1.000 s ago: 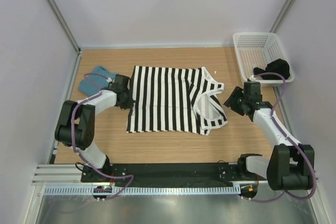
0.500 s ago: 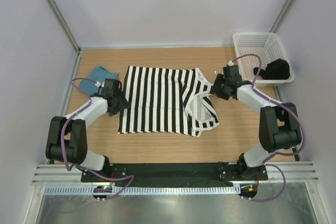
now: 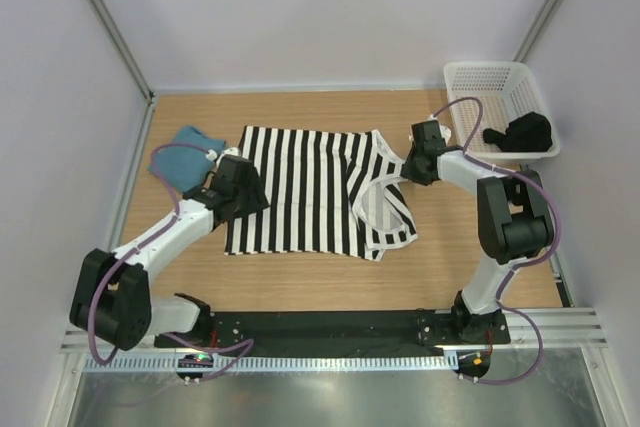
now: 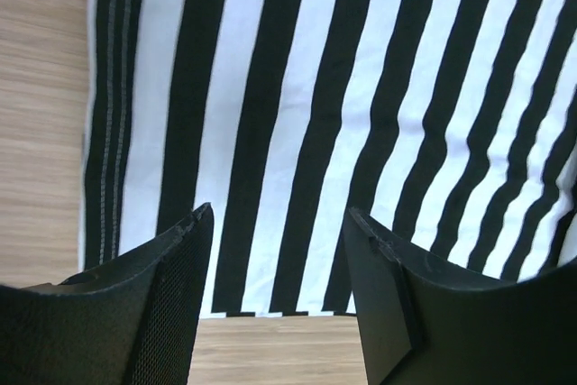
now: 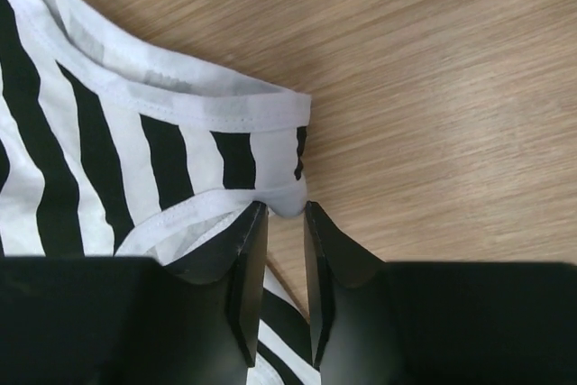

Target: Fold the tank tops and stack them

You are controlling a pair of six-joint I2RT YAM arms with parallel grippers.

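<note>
The striped tank top lies flat on the wooden table, its straps to the right. The teal-blue tank top lies bunched at the back left. My left gripper hangs open over the striped top's left part; in the left wrist view its fingers frame the striped cloth and its hem with nothing between them. My right gripper is at the upper right strap. In the right wrist view its jaws stand a narrow gap apart, with the white strap end at their tips.
A white mesh basket stands at the back right with a black item in it. A metal frame post runs along the table's left side.
The striped top slid left, then stayed. My left gripper opened and moved right over the top's left part. My right gripper reached the upper strap and narrowed its jaws.
</note>
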